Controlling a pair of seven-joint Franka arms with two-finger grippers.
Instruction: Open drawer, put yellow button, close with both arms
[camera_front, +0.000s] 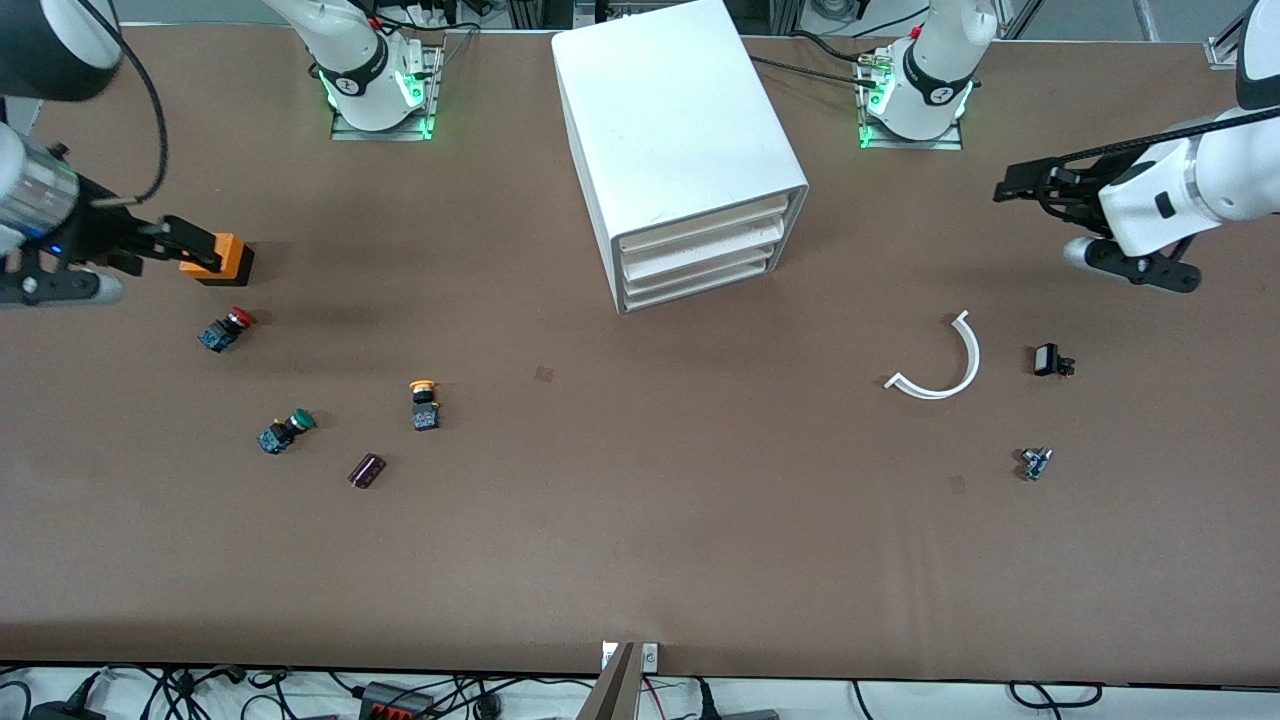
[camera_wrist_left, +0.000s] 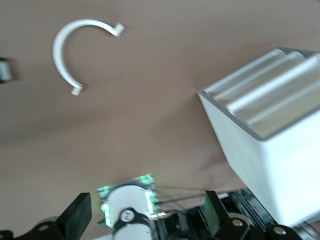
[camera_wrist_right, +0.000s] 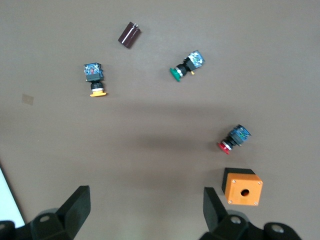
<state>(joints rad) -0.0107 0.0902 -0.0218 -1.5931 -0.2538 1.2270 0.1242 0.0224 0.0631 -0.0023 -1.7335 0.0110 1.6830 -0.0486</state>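
A matte brown table surface (camera_front: 640, 540) fills nearly the whole front view, evenly lit from above with only soft shadows. Along the bottom edge of the frame a pale strip of floor (camera_front: 900, 700) shows past the table's edge, strewn with black cables (camera_front: 470, 695) at lower left and centre. At the top edge, past the table, lie more dark cables (camera_front: 800, 45) and bits of metal framing (camera_front: 790, 12) near the upper centre, with a pale strip near the upper right corner.
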